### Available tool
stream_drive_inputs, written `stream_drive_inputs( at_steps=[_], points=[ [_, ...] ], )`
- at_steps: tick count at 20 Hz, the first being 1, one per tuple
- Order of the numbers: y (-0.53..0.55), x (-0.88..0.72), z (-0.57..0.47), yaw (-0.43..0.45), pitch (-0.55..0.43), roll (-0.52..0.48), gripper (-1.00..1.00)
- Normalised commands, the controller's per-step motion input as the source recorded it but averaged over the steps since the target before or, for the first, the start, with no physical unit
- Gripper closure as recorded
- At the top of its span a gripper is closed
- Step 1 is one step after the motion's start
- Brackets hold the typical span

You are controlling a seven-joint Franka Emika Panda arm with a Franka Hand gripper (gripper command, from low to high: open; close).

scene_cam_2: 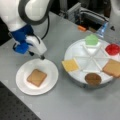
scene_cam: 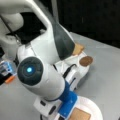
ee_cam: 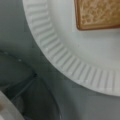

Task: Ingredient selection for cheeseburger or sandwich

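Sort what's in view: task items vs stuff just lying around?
Job:
toast on plate
second toast
lettuce
tomato
cheese
patty
white plate
divided tray
gripper, over the plate's rim

Lying about:
orange piece
clear blue item

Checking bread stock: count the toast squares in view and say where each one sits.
2. One toast square lies on the white plate; the other toast square sits in a compartment of the divided tray, at a front view's right.

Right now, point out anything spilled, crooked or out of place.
Nothing stands out. One toast square lies flat on the white plate; lettuce, tomato, cheese, patty and another toast sit in separate tray sections. The gripper hangs above the plate's rim.
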Motion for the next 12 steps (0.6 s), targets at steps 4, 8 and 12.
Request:
stream_drive_inputs(
  at_steps=[4, 8, 12],
  points=[
    [0.40, -0.82, 0.17, -0.107, -0.066, -0.475, -1.00],
    [0.60, -0.99, 0.19, 0.006, -0.115, -0.463, -1.00],
    [0.73, -0.93, -0.02, 0.014, -0.204, -0.452, -1.00]
  ],
)
